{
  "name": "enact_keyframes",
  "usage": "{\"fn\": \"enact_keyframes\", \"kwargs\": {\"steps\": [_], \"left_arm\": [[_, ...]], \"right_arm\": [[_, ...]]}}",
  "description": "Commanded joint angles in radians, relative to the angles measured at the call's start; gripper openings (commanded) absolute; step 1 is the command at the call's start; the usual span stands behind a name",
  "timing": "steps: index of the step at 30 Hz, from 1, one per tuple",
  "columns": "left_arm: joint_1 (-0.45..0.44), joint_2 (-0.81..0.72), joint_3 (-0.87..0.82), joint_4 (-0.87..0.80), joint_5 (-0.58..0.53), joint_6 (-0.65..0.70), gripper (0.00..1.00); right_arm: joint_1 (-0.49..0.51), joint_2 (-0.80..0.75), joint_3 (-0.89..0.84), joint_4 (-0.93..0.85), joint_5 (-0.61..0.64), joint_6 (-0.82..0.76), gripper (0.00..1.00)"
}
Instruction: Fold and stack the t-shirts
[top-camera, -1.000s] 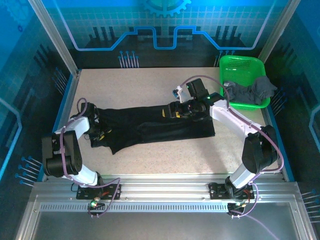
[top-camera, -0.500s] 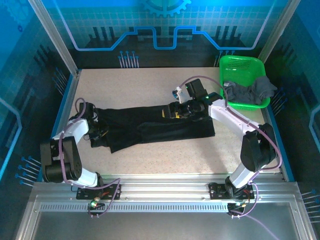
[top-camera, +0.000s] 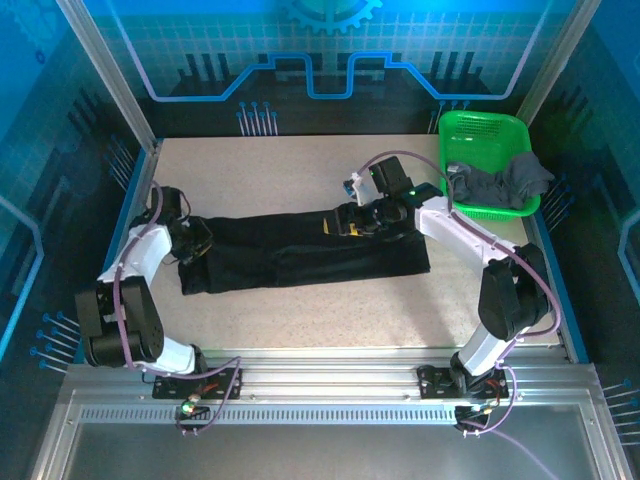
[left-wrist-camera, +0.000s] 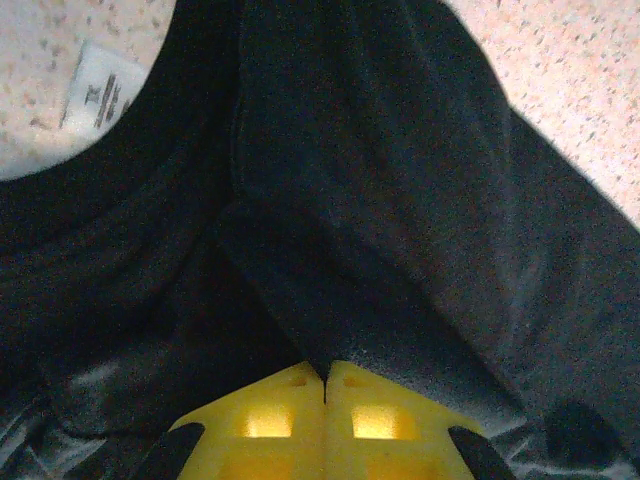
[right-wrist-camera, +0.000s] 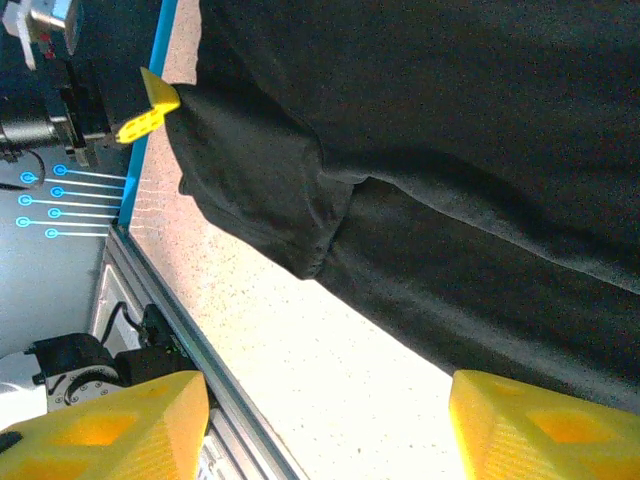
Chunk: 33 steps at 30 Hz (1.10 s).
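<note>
Black t-shirt (top-camera: 300, 255) | left end effector (left-wrist-camera: 325, 382) pinching it | right end effector (right-wrist-camera: 325, 410) wide

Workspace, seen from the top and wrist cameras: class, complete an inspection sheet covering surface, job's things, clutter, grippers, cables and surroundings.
Surface: speckled table, bare around the cloth.
Job's things: black t-shirt lying as a long strip across the table; dark grey t-shirt bunched in the green basket.
Clutter: nothing seen.
Grippers: left gripper shut on the black t-shirt; right gripper open above the same shirt.
Cables: purple cables run along both arms.
Surroundings: blue panels behind; metal rail at the near edge.
</note>
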Motion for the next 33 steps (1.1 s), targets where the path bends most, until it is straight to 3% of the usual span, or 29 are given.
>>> {"fn": "enact_keyframes", "kwargs": {"steps": [1, 15, 23, 26, 29, 31, 33], "left_arm": [[0.006, 0.045, 0.064, -0.072, -0.036, 0.010, 0.03], [0.006, 0.255, 0.185, -0.067, -0.147, 0.105, 0.05], [0.007, 0.370, 0.262, -0.039, -0.133, 0.105, 0.16], [0.003, 0.365, 0.273, -0.048, -0.150, 0.078, 0.29], [-0.021, 0.295, 0.250, -0.090, -0.249, 0.023, 0.44], [-0.050, 0.215, 0.215, -0.125, -0.320, -0.026, 0.46], [-0.076, 0.114, 0.144, -0.131, -0.305, -0.122, 0.43]], "right_arm": [[0.012, 0.007, 0.022, -0.027, 0.003, -0.013, 0.65], [0.004, -0.013, -0.008, -0.028, 0.029, -0.008, 0.64], [-0.050, -0.041, -0.086, -0.027, 0.142, 0.007, 0.59], [-0.092, -0.029, -0.076, -0.084, 0.241, -0.012, 0.53], [-0.144, 0.017, -0.029, -0.153, 0.343, -0.039, 0.42], [-0.175, 0.066, 0.019, -0.201, 0.402, -0.063, 0.34], [-0.201, 0.127, 0.075, -0.239, 0.476, -0.089, 0.28]]}}
